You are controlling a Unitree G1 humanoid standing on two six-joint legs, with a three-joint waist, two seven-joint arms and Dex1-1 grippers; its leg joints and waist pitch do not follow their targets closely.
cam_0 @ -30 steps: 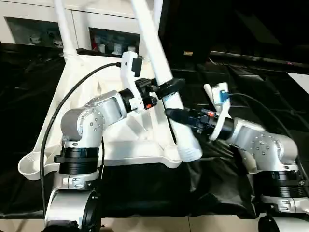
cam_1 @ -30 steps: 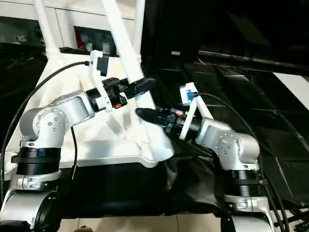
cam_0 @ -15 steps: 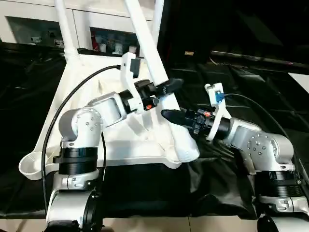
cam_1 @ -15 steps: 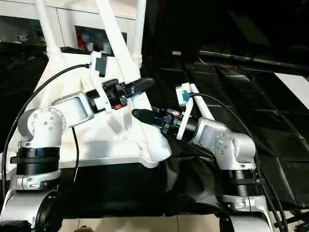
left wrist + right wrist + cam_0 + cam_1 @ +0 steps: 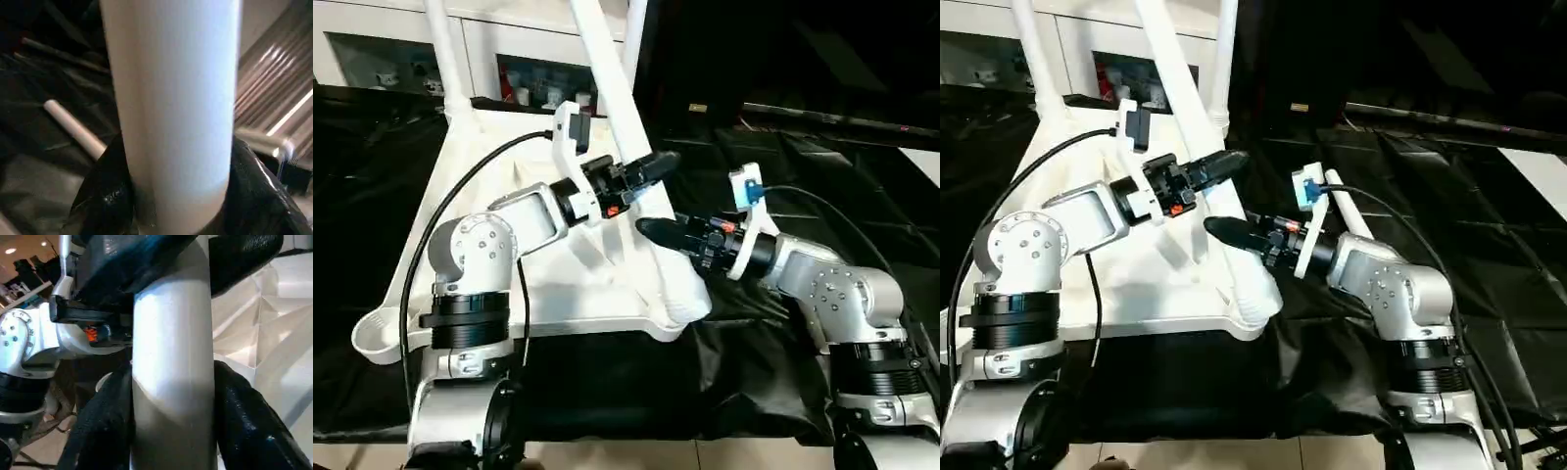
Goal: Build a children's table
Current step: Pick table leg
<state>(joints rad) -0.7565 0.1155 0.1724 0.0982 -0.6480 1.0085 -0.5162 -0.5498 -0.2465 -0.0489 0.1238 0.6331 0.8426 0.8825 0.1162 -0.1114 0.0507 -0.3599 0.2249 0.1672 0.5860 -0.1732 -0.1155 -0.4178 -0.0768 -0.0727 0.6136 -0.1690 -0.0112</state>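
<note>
Left gripper point(image 5: 641, 168) and right gripper point(image 5: 656, 233) each clasp the same white leg point(image 5: 625, 127). The leg is held tilted, its lower end over the near corner socket of the upturned table top point(image 5: 489, 284) on the black worktop point(image 5: 803, 176).

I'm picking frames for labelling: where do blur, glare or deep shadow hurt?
Left wrist view: the leg is close and soft, the background blurred. Right wrist view: leg half lit, half shaded, fingers blurry. Eye views: the black cover goes almost featureless at the back, and the table top is bright, its ribs faint.
</note>
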